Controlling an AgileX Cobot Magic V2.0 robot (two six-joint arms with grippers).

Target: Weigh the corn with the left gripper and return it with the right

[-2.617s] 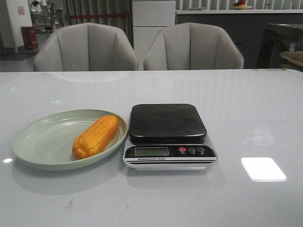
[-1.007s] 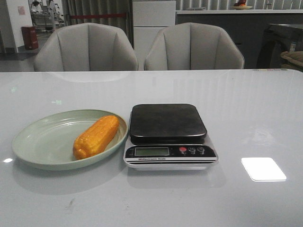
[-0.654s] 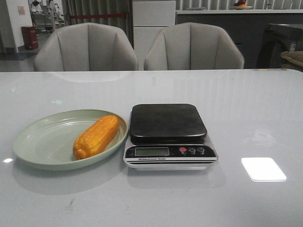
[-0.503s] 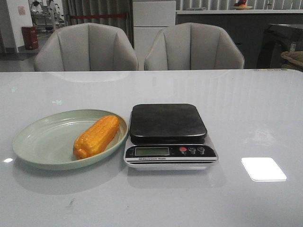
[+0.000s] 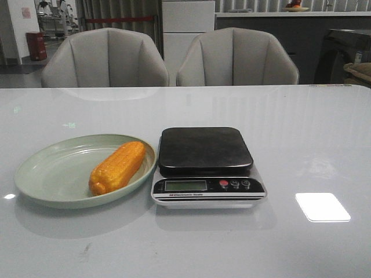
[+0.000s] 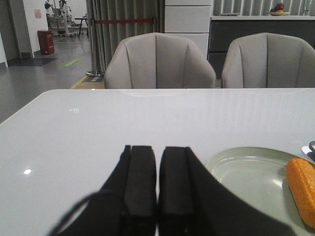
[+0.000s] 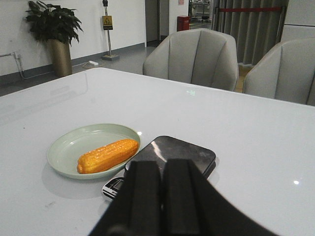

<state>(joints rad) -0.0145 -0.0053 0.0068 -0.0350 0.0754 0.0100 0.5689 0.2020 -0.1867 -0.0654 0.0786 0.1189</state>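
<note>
The orange-yellow corn (image 5: 117, 167) lies on the right side of the green plate (image 5: 46, 174), left of the kitchen scale (image 5: 205, 165), whose black platform is bare. The corn also shows in the left wrist view (image 6: 302, 189) and the right wrist view (image 7: 108, 155). My left gripper (image 6: 157, 152) is shut and empty, well above the table, apart from the plate (image 6: 246, 172). My right gripper (image 7: 161, 167) is shut and empty, on the near side of the scale (image 7: 172, 150). Neither gripper shows in the front view.
Two grey chairs (image 5: 104, 58) (image 5: 236, 57) stand behind the table's far edge. A bright light reflection (image 5: 322, 207) lies on the white table right of the scale. A potted plant (image 7: 54, 29) stands far off.
</note>
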